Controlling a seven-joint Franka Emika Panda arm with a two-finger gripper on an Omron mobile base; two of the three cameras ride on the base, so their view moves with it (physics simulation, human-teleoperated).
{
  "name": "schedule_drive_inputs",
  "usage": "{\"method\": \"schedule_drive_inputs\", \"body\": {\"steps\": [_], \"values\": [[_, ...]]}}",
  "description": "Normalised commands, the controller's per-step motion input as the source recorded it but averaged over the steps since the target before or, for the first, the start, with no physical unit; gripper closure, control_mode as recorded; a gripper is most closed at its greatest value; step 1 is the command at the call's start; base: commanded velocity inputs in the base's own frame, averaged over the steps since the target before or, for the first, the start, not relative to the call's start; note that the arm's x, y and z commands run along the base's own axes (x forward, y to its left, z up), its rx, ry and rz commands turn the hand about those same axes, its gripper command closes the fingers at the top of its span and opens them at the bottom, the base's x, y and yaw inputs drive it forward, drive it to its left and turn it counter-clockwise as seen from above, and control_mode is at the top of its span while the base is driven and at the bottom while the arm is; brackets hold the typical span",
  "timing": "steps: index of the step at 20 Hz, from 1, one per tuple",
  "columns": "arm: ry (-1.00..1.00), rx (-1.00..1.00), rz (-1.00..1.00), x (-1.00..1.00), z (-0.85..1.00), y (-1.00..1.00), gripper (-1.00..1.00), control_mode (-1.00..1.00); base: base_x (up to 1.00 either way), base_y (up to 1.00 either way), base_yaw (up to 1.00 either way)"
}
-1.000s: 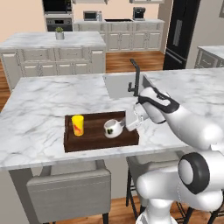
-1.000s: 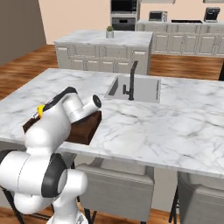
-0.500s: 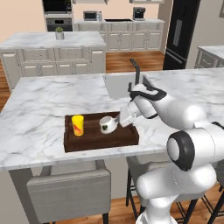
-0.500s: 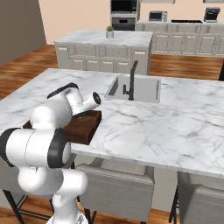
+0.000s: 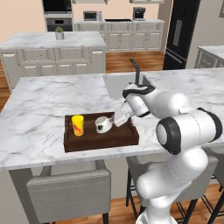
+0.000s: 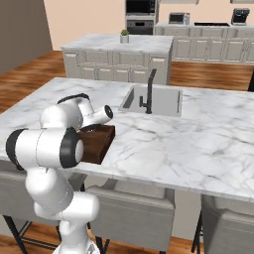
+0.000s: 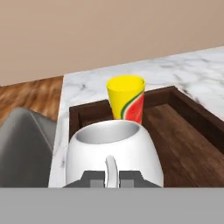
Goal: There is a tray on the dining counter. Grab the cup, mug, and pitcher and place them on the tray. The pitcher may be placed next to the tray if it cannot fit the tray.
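White mug [image 5: 102, 124] hung tilted just above the floor of the tray [image 5: 87, 139], mouth turned toward the tray's left end, its handle clamped between the tips of the pincer [image 7: 111, 176]. In the hand view the handle ran straight up between the two dark tips, so the pincer was clenched on the mug [image 7: 114, 152], not released. The mug lay directly ahead of the pincer, at the tray's middle, with the yellow cup [image 5: 78, 125] standing upright beyond it near the tray's left end; the two were near but apart. Judgement: the coming move turns on that gap, since setting the mug upright and down must keep it clear of the cup [image 7: 127, 100]. The tray sat at the near edge of the bench [image 5: 43, 96], left of the sink [image 6: 154, 99]. I could not make out the pitcher.

Against the frame a second earlier: mug had travelled leftward over the tray, from near its right end to about its centre, closer to the cup. The arm had folded in over the tray's right end. Cup and tray unchanged
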Motion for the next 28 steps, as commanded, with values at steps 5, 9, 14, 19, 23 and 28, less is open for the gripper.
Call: {"method": "schedule_drive_inputs", "body": {"steps": [5, 9, 14, 19, 23, 28], "values": [[0.0, 0.0, 0.01, 0.35, -0.3, 0.1, 1.0, -1.0, 0.0, 0.0, 0.0], [0.0, 0.0, 0.02, 0.26, -0.29, 0.05, 1.0, -1.0, 0.0, 0.0, 0.0], [0.0, 0.0, 0.02, 0.16, -0.29, 0.07, 1.0, -1.0, 0.0, 0.0, 0.0], [0.0, 0.0, 0.02, 0.13, -0.23, 0.11, 1.0, -1.0, 0.0, 0.0, 0.0], [0.0, 0.0, 0.02, 0.07, -0.22, 0.15, 1.0, -1.0, 0.0, 0.0, 0.0], [0.01, 0.0, 0.02, 0.0, -0.06, 0.16, 1.0, -1.0, 0.0, 0.0, 0.0]]}}
